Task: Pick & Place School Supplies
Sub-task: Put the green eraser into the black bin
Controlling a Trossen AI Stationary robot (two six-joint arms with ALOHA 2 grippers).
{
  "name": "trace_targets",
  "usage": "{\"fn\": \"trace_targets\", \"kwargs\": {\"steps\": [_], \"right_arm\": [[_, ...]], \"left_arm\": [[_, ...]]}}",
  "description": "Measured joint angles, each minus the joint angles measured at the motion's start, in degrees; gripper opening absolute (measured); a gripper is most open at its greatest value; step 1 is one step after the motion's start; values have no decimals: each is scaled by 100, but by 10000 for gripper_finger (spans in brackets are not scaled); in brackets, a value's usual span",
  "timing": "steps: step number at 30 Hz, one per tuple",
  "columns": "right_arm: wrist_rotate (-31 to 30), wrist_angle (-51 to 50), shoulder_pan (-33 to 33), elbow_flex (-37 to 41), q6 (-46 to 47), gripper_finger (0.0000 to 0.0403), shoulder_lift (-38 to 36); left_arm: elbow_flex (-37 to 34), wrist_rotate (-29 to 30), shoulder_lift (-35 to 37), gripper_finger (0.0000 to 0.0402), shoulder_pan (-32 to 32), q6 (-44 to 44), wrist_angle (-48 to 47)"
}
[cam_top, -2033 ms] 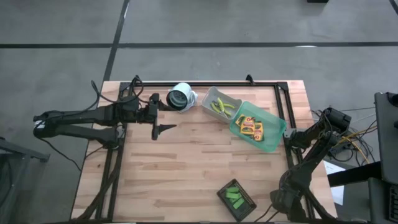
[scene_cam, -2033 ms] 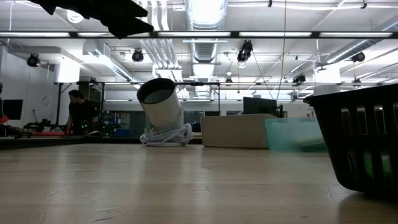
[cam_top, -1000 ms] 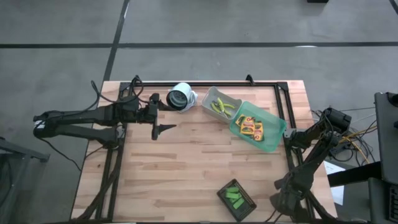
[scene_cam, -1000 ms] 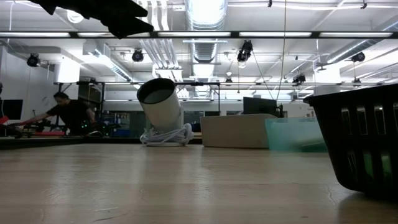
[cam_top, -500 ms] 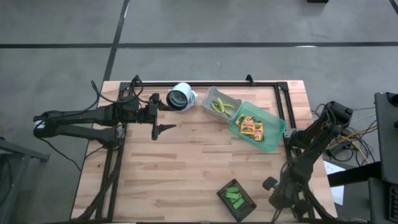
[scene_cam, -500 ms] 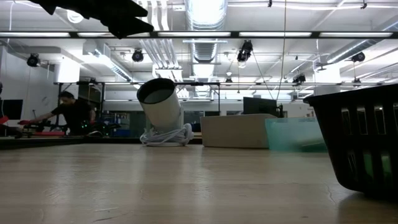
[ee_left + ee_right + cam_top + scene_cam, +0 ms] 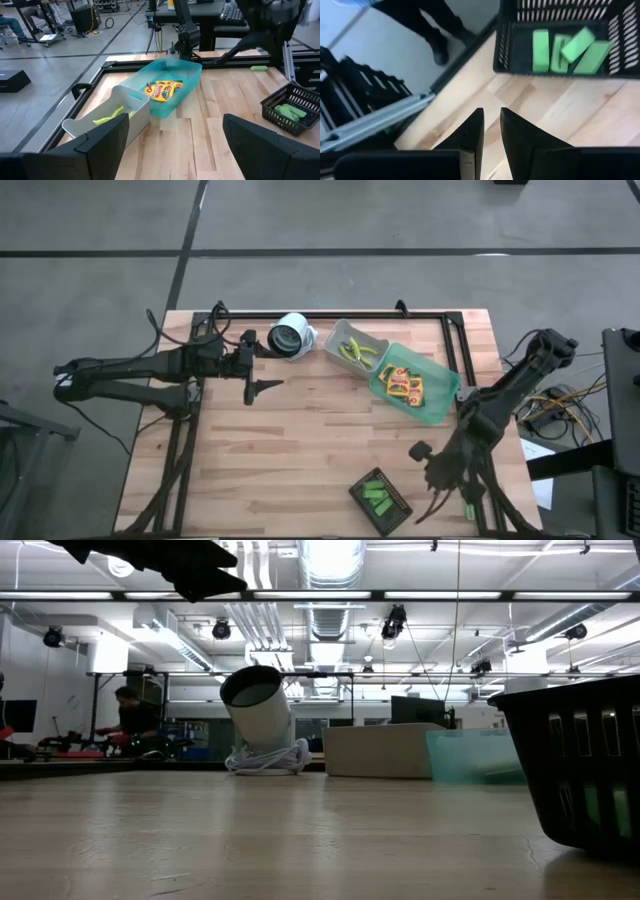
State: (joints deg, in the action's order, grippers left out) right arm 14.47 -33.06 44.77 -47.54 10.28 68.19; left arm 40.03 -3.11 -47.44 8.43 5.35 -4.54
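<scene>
Item: my right gripper (image 7: 490, 135), fingers nearly closed, empty, near slatted black plastic basket (image 7: 506, 42) of bright green blocks (image 7: 567, 47). Risk: clipping its rim. Left gripper (image 7: 172, 145) open, idle.

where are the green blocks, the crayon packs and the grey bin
green blocks (image 7: 567, 50), right wrist view, middle block's top face
crayon packs (image 7: 404, 384), high view, centre of the top pack
grey bin (image 7: 135, 107), left wrist view, its near wall

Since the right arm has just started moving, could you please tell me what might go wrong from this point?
1. The right end effector hangs by the table's near edge beside the dark slotted plastic basket holding green blocks; a sweep could knock the basket off.
2. Its fingers are nearly closed, so it may need to open before any pick.
3. The left end effector, open, waits near the white cylindrical camera.
</scene>
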Motion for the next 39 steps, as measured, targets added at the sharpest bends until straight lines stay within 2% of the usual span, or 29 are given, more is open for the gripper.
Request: {"fn": "trace_targets", "kwargs": {"steps": [7, 14, 17, 19, 23, 25, 31, 39], "right_arm": [[34, -8, 7, -382, 259, 61, -378], [40, -151, 7, -689, 123, 61, -192], [76, -417, 7, -687, -252, 61, -69], [384, -451, 24, -611, -495, 61, -25], [1455, -552, 195, -409, -968, 61, 56], [1734, -560, 313, -270, -1269, 61, 63], [1761, -400, 723, 192, -2473, 61, 146], [2036, -125, 901, 166, -2592, 61, 706]], "left_arm": [[0, 2, -2, 328, 0, 2, -2], [1, 0, -1, 328, 0, 0, -7], [2, 2, 0, 328, 0, 0, -12], [2, 2, -2, 328, 0, 0, -17], [1, 1, -1, 328, 0, 0, -37], [1, 1, 0, 328, 0, 0, -40], [2, 2, 0, 328, 0, 1, -40], [2, 1, 0, 328, 0, 0, -59]]}}
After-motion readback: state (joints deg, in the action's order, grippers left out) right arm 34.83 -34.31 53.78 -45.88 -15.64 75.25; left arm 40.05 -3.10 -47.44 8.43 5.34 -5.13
